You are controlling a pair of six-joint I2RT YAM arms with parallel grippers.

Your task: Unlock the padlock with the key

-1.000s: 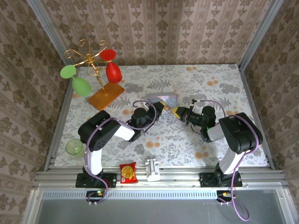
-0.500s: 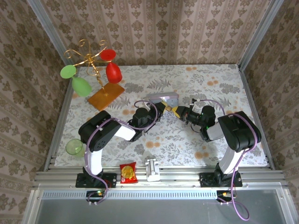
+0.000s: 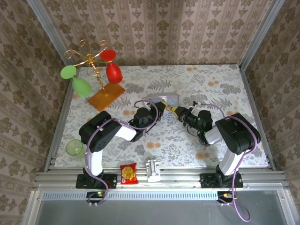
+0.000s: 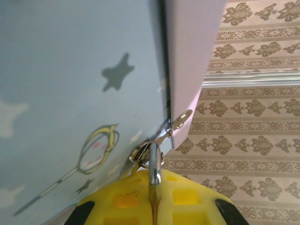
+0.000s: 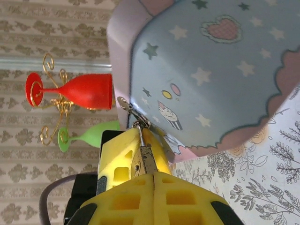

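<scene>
The padlock (image 4: 154,166) hangs at the clasp of the blue tin (image 4: 70,70), pinched in the closed left end effector (image 4: 153,187). The right end effector (image 5: 152,180), closed on the key (image 5: 144,157), aims it lengthwise at the lock just ahead. A second ago it sat about as close.

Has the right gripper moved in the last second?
Yes. In the top view the right gripper has turned a little beside the tin, which has stayed put.
</scene>
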